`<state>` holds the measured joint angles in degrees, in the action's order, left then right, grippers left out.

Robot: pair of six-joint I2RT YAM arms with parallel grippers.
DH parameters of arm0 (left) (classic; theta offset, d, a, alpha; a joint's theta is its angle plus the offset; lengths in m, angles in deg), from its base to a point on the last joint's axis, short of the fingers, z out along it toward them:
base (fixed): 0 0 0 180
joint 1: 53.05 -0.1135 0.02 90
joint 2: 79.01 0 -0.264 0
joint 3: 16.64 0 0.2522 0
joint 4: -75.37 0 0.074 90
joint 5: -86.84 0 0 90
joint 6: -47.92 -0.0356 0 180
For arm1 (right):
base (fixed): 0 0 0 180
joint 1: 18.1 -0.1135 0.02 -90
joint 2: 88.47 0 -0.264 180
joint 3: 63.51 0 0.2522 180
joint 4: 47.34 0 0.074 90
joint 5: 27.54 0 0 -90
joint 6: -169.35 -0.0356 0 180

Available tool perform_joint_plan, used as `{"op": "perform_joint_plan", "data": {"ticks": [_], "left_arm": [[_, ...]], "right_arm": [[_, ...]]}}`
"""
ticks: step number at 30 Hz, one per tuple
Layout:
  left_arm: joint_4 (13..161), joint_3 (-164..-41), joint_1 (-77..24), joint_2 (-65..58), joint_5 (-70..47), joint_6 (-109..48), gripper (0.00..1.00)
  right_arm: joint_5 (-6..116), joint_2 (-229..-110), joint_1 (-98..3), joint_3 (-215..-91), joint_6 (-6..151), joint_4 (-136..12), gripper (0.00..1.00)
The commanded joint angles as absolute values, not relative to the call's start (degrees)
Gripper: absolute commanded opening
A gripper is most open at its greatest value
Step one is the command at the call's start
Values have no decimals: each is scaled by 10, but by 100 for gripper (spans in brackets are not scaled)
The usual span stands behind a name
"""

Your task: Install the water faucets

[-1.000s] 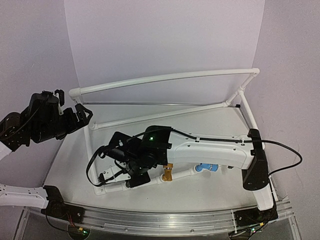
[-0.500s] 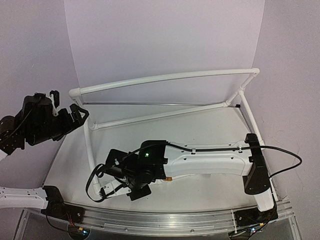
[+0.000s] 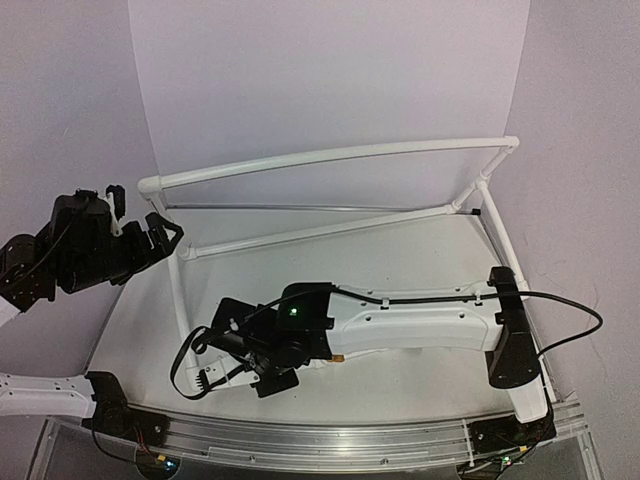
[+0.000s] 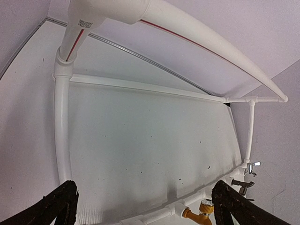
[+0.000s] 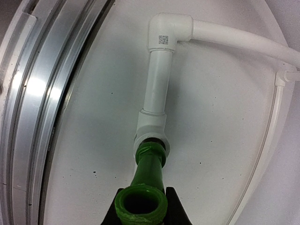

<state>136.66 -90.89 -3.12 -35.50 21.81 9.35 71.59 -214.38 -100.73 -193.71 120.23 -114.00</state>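
In the right wrist view a green faucet (image 5: 149, 180) sits between my right gripper's (image 5: 142, 212) black fingers, which are shut on its body. Its far end meets the mouth of a white tee fitting (image 5: 151, 133) on the pipe frame (image 5: 158, 79). From above, the right gripper (image 3: 215, 370) lies low at the frame's near-left corner and hides the green faucet. My left gripper (image 3: 165, 235) hangs open by the frame's upper-left corner (image 3: 150, 186), holding nothing. The left wrist view shows a golden-orange faucet (image 4: 199, 213), a dark grey faucet (image 4: 241, 185) and a silver faucet (image 4: 253, 167) on the near pipe.
The white pipe frame (image 3: 330, 155) rings the table, with a high curved rail at the back and uprights at the corners. An aluminium rail (image 5: 33, 108) runs along the near edge, close to the right gripper. The right forearm (image 3: 420, 325) lies across the near pipe.
The right arm has dropped toward the near-left corner, now covering the blue and most of the golden-orange faucet from above. The left gripper drifted slightly left, then back, still open.
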Motion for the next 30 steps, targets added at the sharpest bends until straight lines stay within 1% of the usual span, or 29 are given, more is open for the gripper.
{"op": "perform_joint_plan", "data": {"ticks": [1, 12, 16, 30], "left_arm": [[1357, -914, -32, -366, 213, 100, 100], [1355, -911, -32, -380, 208, 105, 100], [1356, -911, -32, -381, 209, 106, 100], [1351, -910, -32, -396, 203, 115, 100]], "right_arm": [[733, -2136, -1006, -1920, 1204, -1118, 0], [755, -2122, -1005, -1864, 1222, -1074, 0], [740, -2126, -1004, -1870, 1209, -1075, 0], [693, -2130, -999, -1868, 1055, -1079, 0]]}}
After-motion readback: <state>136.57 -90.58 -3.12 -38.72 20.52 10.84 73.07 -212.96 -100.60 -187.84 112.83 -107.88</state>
